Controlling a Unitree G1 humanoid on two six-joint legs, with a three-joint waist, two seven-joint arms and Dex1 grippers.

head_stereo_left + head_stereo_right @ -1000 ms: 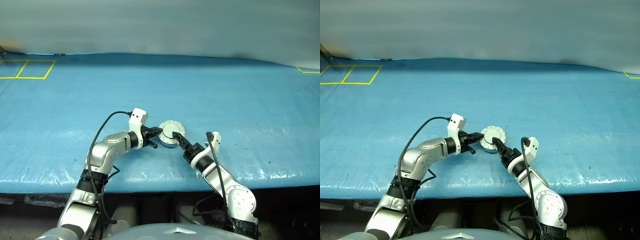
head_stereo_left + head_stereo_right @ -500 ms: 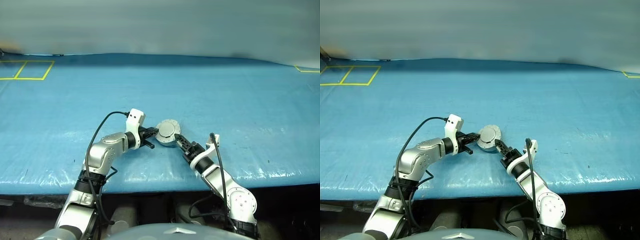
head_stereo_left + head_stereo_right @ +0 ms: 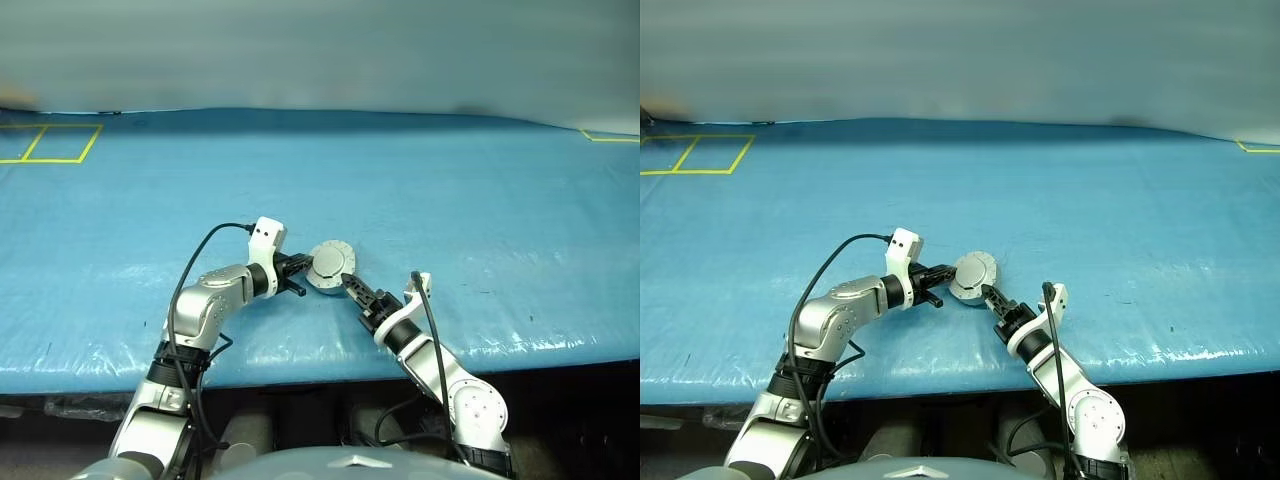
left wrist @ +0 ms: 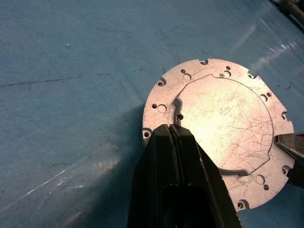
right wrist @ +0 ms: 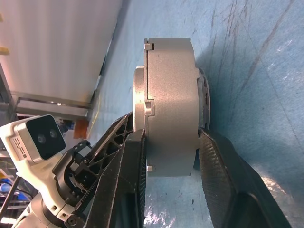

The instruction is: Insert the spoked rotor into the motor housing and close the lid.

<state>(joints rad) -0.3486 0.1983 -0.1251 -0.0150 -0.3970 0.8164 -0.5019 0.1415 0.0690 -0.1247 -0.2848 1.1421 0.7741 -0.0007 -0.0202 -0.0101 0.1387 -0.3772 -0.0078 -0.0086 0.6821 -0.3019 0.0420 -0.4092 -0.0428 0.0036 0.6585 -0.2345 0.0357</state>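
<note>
Motor housing [image 5: 171, 107] near the desk's [image 3: 480, 200] front edge, lid side up. Right end effector [image 5: 168, 156] clamps its round wall, lid [image 4: 223, 142] closed. Left end effector [image 4: 172, 135] shut, tips at the flange. Likely heavy, rigid, slick metal; grip across the wall.

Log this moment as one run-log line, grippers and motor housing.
left gripper: shut, tips at lid edge | right gripper: shut on motor housing | housing: lid closed, tilted on blue table

Even overhead light, glare on blue table [image 3: 480, 200], blurred background
</note>
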